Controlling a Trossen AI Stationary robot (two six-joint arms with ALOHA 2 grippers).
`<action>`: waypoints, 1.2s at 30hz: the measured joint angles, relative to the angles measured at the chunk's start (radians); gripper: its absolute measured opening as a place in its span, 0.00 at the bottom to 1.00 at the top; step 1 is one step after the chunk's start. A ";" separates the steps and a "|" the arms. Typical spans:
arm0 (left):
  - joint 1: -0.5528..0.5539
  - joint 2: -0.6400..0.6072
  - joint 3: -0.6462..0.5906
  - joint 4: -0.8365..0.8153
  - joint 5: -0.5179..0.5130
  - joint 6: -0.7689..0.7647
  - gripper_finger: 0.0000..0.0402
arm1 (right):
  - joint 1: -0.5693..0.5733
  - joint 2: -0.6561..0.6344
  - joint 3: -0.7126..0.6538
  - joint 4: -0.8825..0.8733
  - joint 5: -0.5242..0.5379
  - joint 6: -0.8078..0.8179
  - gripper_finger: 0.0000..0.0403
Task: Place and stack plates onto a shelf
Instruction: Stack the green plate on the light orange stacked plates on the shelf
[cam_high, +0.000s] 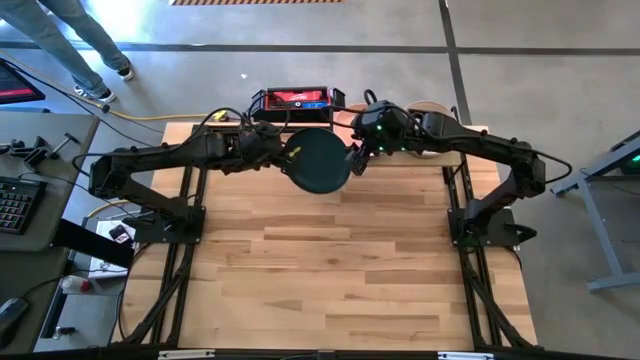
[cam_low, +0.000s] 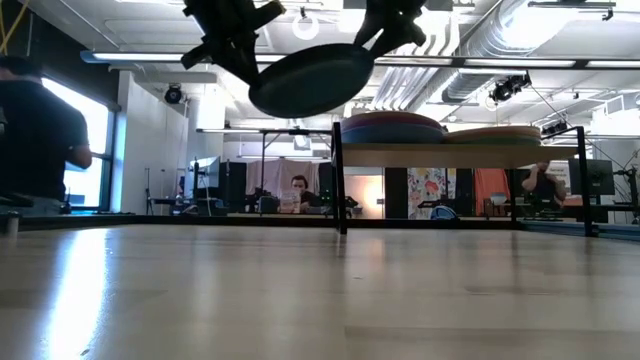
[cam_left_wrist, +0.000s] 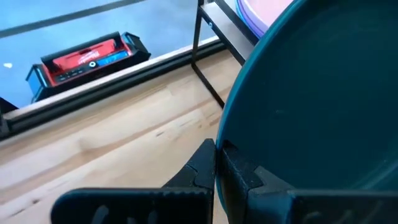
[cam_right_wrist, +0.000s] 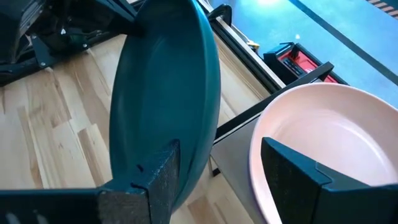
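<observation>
the dark green plate (cam_high: 318, 161) hangs high over the desk (cam_high: 330, 270), pinched at one rim by the left end effector (cam_left_wrist: 217, 163) - the right end effector (cam_right_wrist: 217, 168) sits released, one finger against the opposite rim, likely a handover. the shelf (cam_low: 470, 153) nearby already carries stacks - a peach plate (cam_right_wrist: 323, 149) tops the nearest.

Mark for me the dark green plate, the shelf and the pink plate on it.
dark green plate (cam_high: 318, 160): high view, middle of its face.
shelf (cam_low: 450, 156): low view, front edge of the board.
pink plate (cam_right_wrist: 323, 140): right wrist view, inside of its bowl.
</observation>
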 joint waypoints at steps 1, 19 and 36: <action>0.000 0.000 0.000 0.002 -0.006 0.004 0.00 | 0.000 0.000 0.000 0.000 0.000 0.002 0.51; 0.007 0.000 0.000 0.056 -0.019 0.173 0.00 | 0.020 0.036 0.000 0.000 0.027 0.103 0.17; 0.007 0.000 0.001 0.110 0.009 0.359 0.05 | 0.027 0.038 0.000 -0.042 0.080 0.299 0.00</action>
